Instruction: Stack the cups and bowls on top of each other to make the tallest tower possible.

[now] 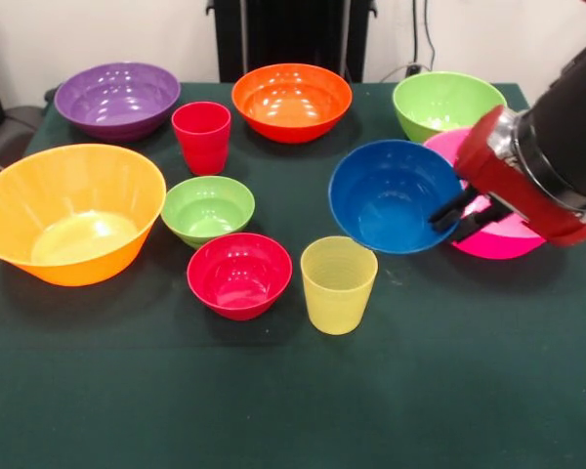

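Counter [273, 410] covered in dark green cloth; nothing stacked, all pieces stand apart or overlap only slightly.

Large orange-yellow bowl [68, 210] at the left edge, upright, the biggest piece.

Arm [557, 147] enters from the right, red and black, tilted down toward the centre.

Pink bowl [498, 234] at right, mostly hidden behind the arm and the blue bowl.

Blue bowl [386, 195] right of centre, tipped up with its hollow facing the camera, rim over the pink bowl's edge. Claw [461, 217] sits at its right rim, black fingers on either side of the rim, apparently pinching it.

Purple bowl [117, 98] back left; orange bowl [291, 101] back centre; green bowl [447, 103] back right.

Small red bowl [238, 276] front centre, small green bowl [207, 209] just behind it to the left.

Yellow cup [338, 283] upright, just right of the small red bowl. Red cup [201, 137] upright between the purple and orange bowls.
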